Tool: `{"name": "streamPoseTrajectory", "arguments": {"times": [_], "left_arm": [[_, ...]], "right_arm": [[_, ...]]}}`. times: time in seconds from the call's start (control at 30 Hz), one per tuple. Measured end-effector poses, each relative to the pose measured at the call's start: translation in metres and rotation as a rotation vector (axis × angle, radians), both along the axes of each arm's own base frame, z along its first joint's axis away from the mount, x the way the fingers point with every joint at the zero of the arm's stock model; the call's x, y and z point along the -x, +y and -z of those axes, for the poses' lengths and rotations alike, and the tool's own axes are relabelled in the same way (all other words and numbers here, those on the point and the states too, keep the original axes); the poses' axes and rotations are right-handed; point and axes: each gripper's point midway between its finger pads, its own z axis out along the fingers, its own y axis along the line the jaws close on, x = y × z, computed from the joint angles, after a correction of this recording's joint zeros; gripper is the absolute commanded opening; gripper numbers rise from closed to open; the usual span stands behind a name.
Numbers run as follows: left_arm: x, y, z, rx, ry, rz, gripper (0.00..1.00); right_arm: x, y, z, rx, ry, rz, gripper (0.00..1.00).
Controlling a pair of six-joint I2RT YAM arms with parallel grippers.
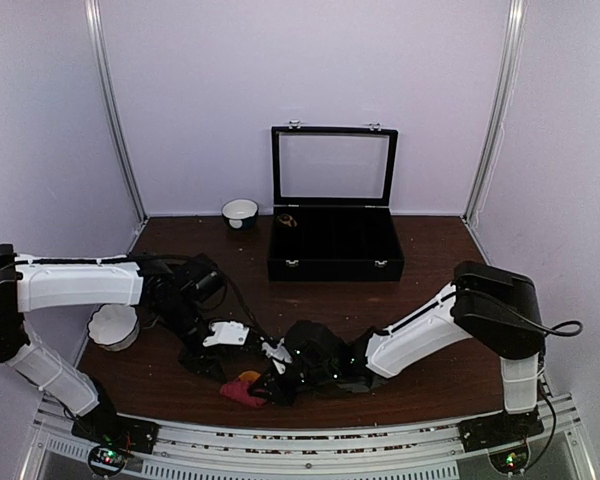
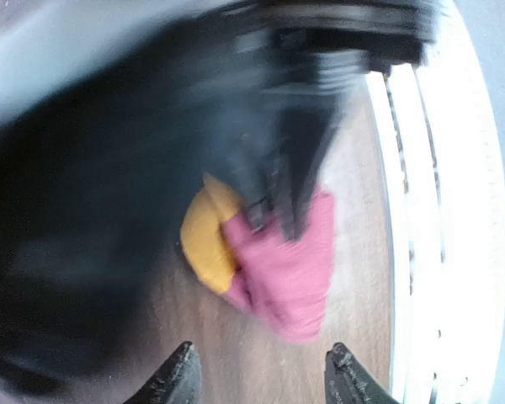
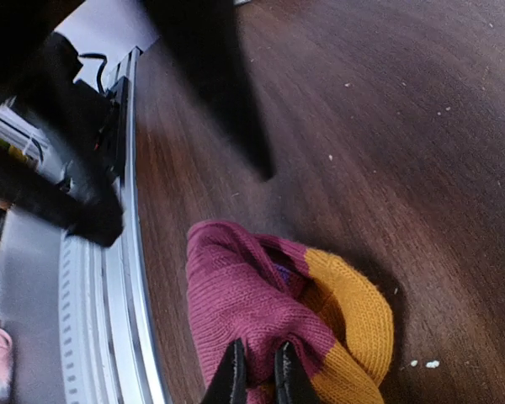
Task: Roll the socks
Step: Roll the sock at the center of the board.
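Note:
The magenta-red socks (image 3: 236, 295) with an orange toe (image 3: 353, 311) lie crumpled on the brown table near its front rail, also seen as socks (image 1: 242, 390) from above. My right gripper (image 3: 259, 380) is shut on a fold of the magenta fabric. In the blurred left wrist view the same socks (image 2: 282, 269) lie ahead of my left gripper (image 2: 263, 379), which is open and apart from them, with nothing between its fingers. From above, the left gripper (image 1: 227, 369) hovers just behind the heap. A dark shape (image 1: 202, 363) lies under the left arm; I cannot tell whether it is the brown pair.
A black box (image 1: 335, 268) with its glass lid raised stands at the back centre. One white bowl (image 1: 240, 212) sits to the left of the box, another white bowl (image 1: 113, 327) by the left arm. The metal rail (image 1: 310, 440) runs along the near edge.

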Motion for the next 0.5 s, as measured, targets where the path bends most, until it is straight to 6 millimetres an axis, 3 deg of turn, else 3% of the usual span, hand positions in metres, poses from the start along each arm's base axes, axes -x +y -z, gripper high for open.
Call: {"name": "streamPoseTrajectory", "arguments": {"times": [0.27,0.5], "left_arm": [[0.039,-0.028,0.013,0.003,-0.082,0.209,0.56],[0.018,-0.032,0.044,-0.078,-0.215,0.207,0.55]], "right_arm": [[-0.017,-0.008,0.005,-0.079,0.300,0.076,0.00],[-0.023,-0.011,0.007,-0.095,0.443,0.088,0.00]]}}
